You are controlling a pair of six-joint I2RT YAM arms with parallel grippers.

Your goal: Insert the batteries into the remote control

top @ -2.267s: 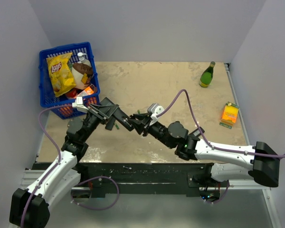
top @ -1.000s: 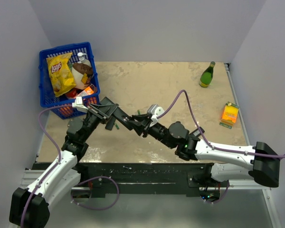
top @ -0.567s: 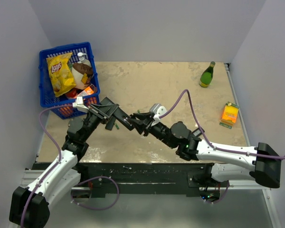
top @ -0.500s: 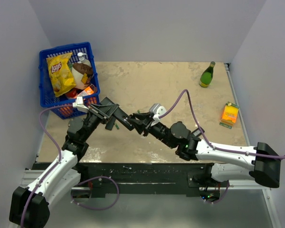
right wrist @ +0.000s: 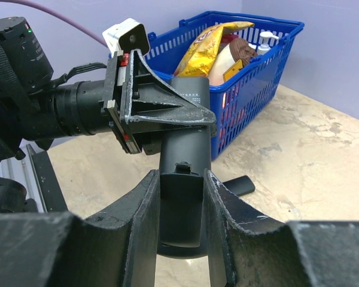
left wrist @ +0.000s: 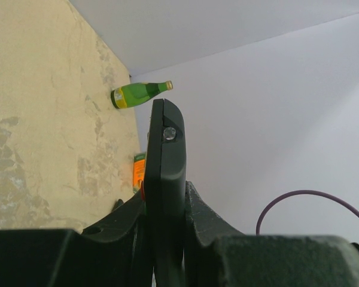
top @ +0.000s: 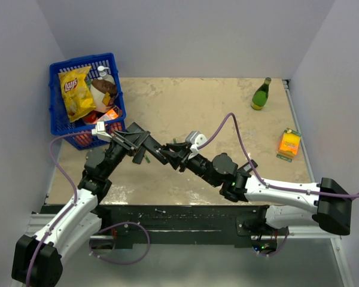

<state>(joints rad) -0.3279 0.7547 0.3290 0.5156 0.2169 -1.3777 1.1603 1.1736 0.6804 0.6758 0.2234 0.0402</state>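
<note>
We see the remote control (right wrist: 180, 155) held above the table (top: 185, 107), left of centre. The left gripper (top: 145, 149) clamps one end and the right gripper (right wrist: 181, 185) the other. Its long axis runs roughly left-right between them.

We've got both arms nose to nose mid-table, left gripper (top: 145, 147) and right gripper (top: 172, 154) each clamped on the remote control (top: 158, 153). Blue basket (top: 82, 60) back left, green bottle (top: 261, 94) and orange carton (top: 289, 143) off right.

Lay's logo on yellow chip bag (top: 76, 92), in blue basket (top: 81, 60)
</note>
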